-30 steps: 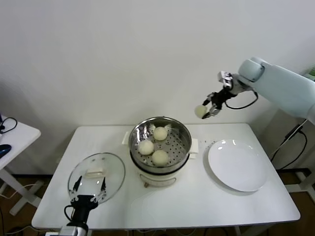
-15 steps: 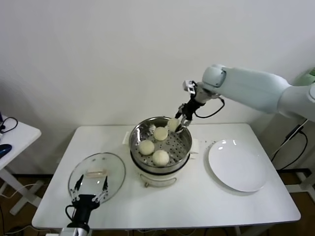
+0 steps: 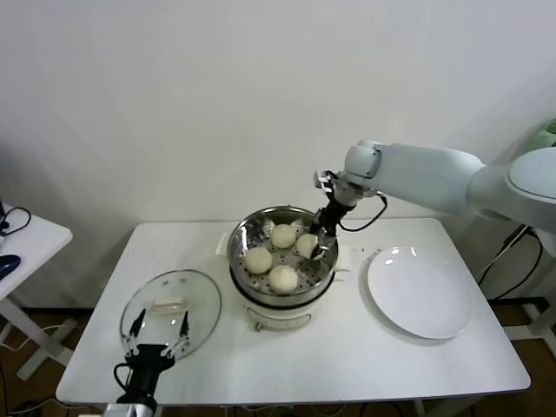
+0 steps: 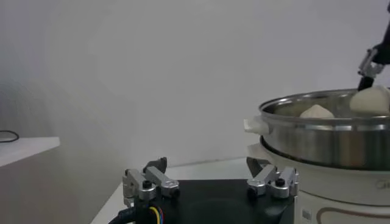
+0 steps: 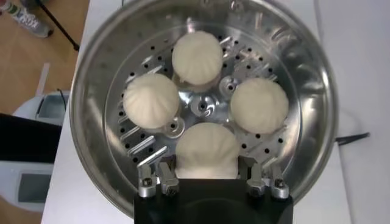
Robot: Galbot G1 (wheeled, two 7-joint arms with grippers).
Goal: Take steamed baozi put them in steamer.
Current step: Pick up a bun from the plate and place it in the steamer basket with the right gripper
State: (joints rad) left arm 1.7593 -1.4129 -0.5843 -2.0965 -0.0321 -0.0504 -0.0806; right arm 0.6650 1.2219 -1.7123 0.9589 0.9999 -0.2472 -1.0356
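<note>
Plain white wall [image 3: 217, 95] across the upper frame; white table [image 3: 347, 356] centre; second white table [image 3: 26, 239] at left edge.

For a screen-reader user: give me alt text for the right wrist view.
The right gripper holds the fourth baozi down inside the steamer, beside three other baozi resting on its perforated floor.

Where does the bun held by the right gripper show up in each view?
Head view: held bun at the steamer's right side, in the right gripper.
Left wrist view: bun peeks over the rim at far right.
Right wrist view: bun nearest the camera, between the fingers.
Shared landmark: the steamer.
</note>
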